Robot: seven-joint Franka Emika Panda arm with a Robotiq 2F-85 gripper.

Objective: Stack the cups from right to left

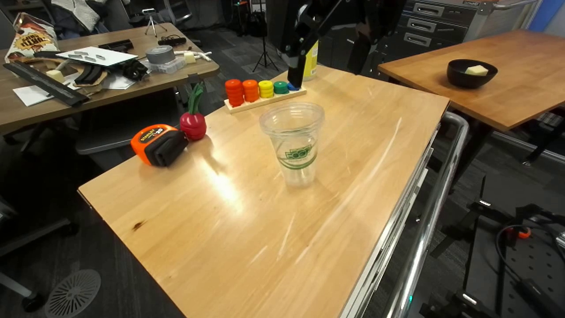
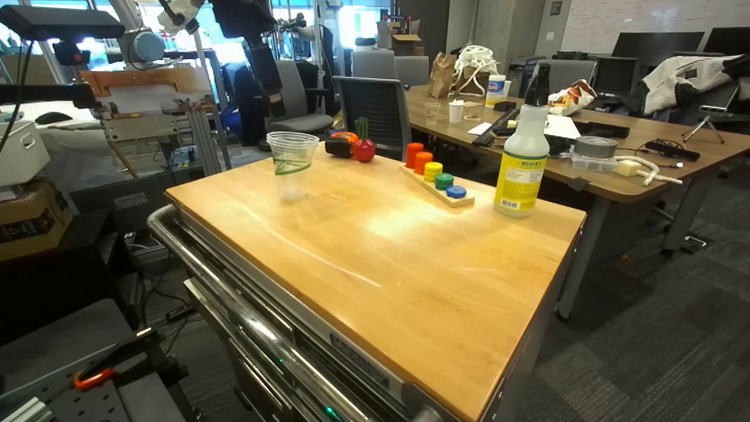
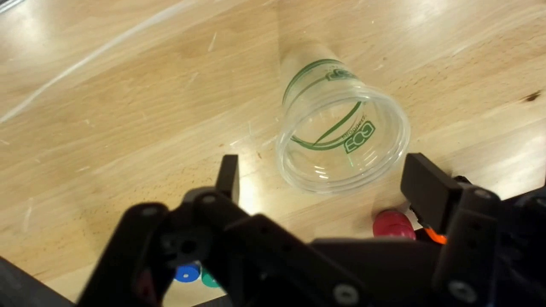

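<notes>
The clear cups show as one upright nested stack with green print. It stands on the wooden table top in both exterior views (image 1: 296,152) (image 2: 292,170) and in the wrist view (image 3: 328,140). Rim lines lie close together at its mouth; I cannot tell how many cups are nested. No cup stands apart from it on this table. My gripper (image 3: 328,181) is open and empty, its fingers wide apart. It is raised above the table and clear of the stack. In an exterior view the gripper (image 1: 326,73) hangs higher than the rim, towards the coloured block rack.
A red toy radish (image 1: 193,126) and an orange tape measure (image 1: 159,145) lie near the table edge. A wooden rack of coloured discs (image 2: 440,187) stands along that edge. A yellow-labelled spray bottle (image 2: 521,170) stands at the corner. A metal rail (image 1: 435,203) runs along one side.
</notes>
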